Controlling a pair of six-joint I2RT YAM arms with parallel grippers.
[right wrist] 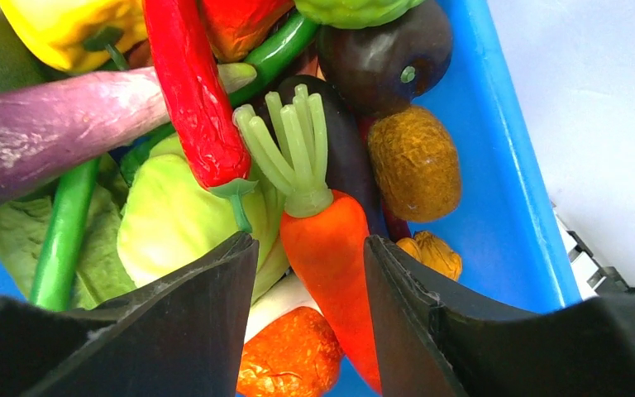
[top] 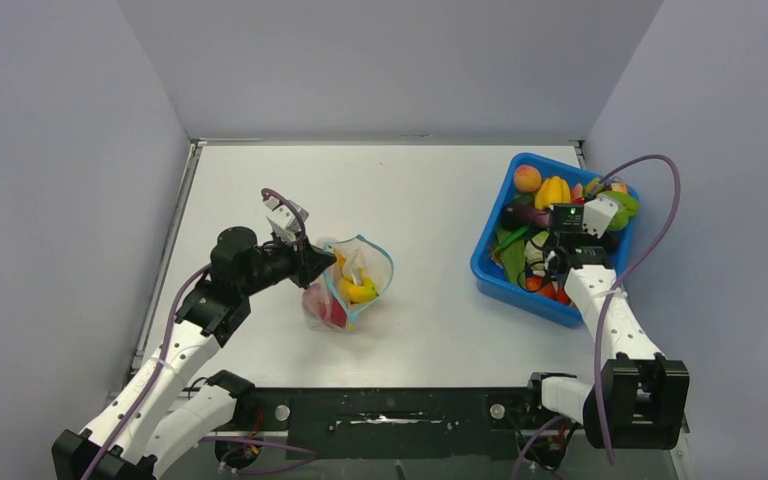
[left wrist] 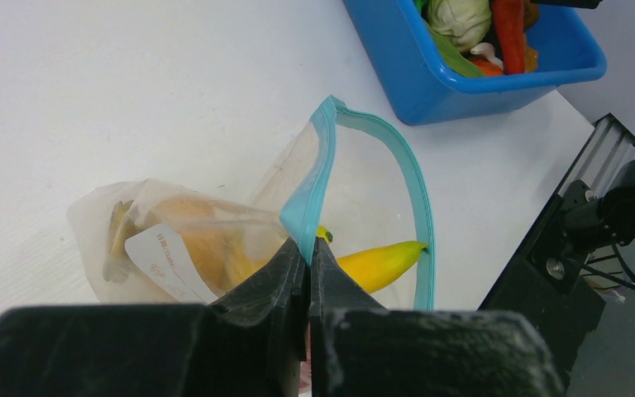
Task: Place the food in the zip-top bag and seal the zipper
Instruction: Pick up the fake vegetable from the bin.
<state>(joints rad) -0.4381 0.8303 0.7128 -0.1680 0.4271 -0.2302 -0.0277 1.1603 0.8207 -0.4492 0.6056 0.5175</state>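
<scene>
- Found the left gripper (left wrist: 308,248) clamped tight on the light blue zipper (left wrist: 310,186), holding the mouth of the zip-top bag (left wrist: 174,223) agape.
- Saw the bag lying centre-left on the white table (top: 260,190), with a yellow banana (left wrist: 380,263) and a red fruit (top: 330,310) inside.
- Spotted the right gripper (right wrist: 310,248) farther off over the blue bin (top: 495,278), jaws apart astride an orange carrot (right wrist: 327,256), not clamped on it.
- Noted a red chilli (right wrist: 190,91), a purple aubergine (right wrist: 50,132) and a cabbage (right wrist: 174,223) heaped in that bin.

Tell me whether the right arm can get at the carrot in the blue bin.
Probably yes: the right gripper hangs open over the carrot, jaws either side of it, and nothing lies on its orange body.
</scene>
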